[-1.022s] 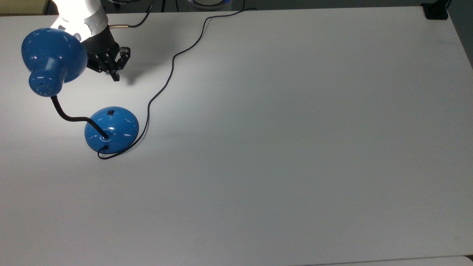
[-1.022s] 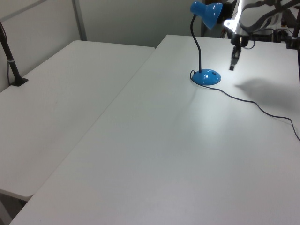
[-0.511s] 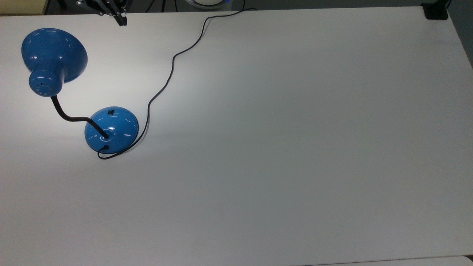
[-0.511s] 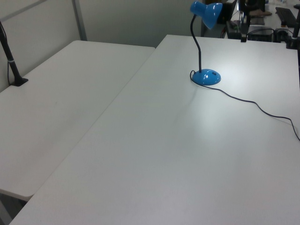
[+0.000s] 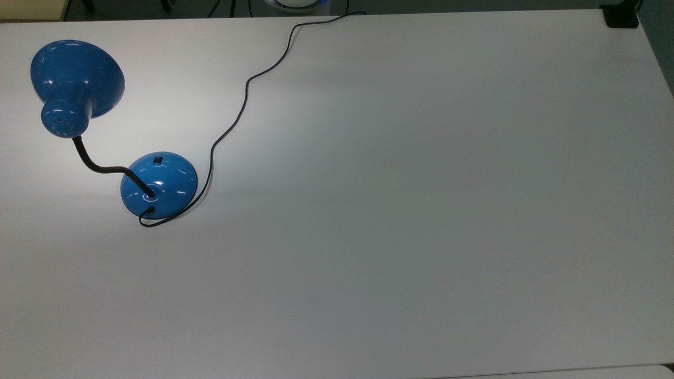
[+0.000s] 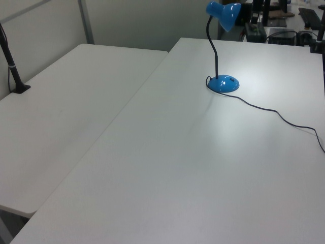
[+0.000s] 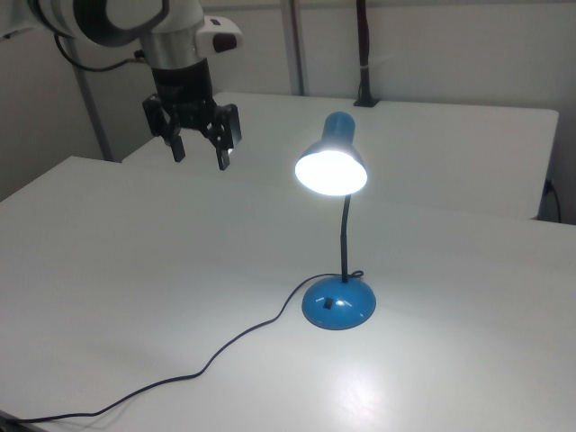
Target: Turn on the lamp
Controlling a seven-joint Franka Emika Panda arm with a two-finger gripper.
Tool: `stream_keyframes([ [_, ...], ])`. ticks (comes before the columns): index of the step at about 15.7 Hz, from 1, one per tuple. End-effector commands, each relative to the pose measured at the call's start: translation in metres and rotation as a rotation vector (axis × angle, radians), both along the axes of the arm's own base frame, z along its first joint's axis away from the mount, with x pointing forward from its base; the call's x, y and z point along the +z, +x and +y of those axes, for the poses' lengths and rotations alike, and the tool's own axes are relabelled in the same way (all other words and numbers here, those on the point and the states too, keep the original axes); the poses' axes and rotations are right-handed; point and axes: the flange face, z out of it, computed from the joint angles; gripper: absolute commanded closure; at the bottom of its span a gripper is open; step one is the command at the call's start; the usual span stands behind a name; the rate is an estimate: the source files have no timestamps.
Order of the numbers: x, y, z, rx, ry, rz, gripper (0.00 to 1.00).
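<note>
The blue lamp stands on the white table (image 5: 421, 210) and is lit: its flared shade (image 7: 331, 166) glows and throws a bright patch around the round base (image 7: 339, 301). From above, the shade (image 5: 76, 79) sits at the top view's left, the base (image 5: 159, 184) below it, with the small black switch (image 5: 157, 159) on the base's far side. A thin black cord (image 5: 245, 105) winds off to the table's far edge. My gripper (image 7: 200, 153) hangs open and holds nothing, high above the table, well to the right view's left of the shade.
A black clamp (image 5: 620, 16) sits on the table's corner at the top view's upper right. A second white table (image 6: 61, 112) adjoins on the left view's left, with a black post (image 6: 12, 66) at its edge. Cluttered equipment (image 6: 264, 25) stands behind the lamp.
My gripper has drawn up and away from beside the lamp's shade, leaving the top view, its fingers still showing at the left view's top edge. The lamp and cord have not moved.
</note>
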Motion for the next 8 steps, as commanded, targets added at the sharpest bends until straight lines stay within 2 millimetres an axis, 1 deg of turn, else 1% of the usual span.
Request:
stream_keyframes([
  [1,-0.0052,0.0134,0.0162,0.018,-0.1,0.014,0.0],
  [4,-0.006,0.0152,0.0155,0.003,-0.106,0.009,0.0],
  [8,-0.0048,0.0138,0.0211,0.009,-0.117,0.018,0.0],
])
